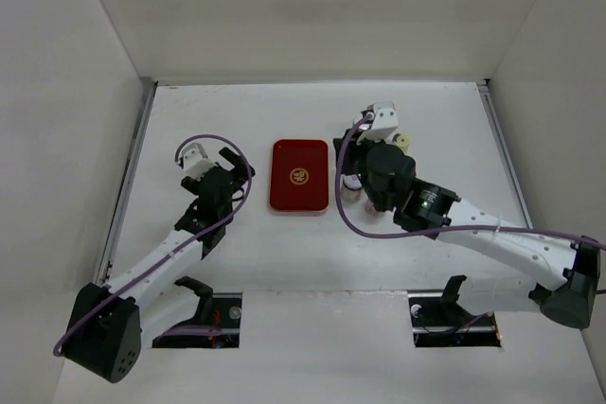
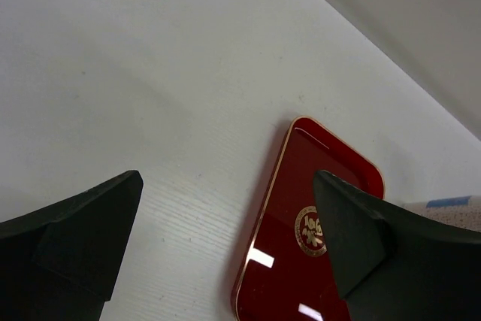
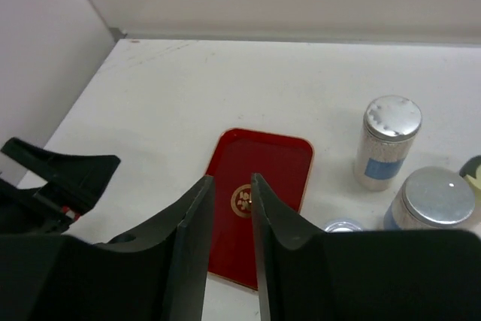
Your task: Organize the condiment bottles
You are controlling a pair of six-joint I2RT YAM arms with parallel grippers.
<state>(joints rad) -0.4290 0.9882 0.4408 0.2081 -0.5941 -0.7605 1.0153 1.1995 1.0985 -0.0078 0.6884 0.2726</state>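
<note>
step: reaching for a first bottle | my right claw (image 3: 231, 180) narrowly parted, empty (left claw (image 2: 227, 180) spread, idle) | bottles (image 3: 389, 148) right of frame, off the tray (image 3: 263, 159) | next: I widen and swing right.

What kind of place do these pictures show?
Most likely a robot test cell: a left arm and a right arm mounted on a white table, plain white walls closing it in, and a red tray and some condiment jars as props.

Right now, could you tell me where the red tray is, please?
In the top view, the red tray lies flat mid-table between the two arms; the condiment bottles stand just off its right side.
</note>
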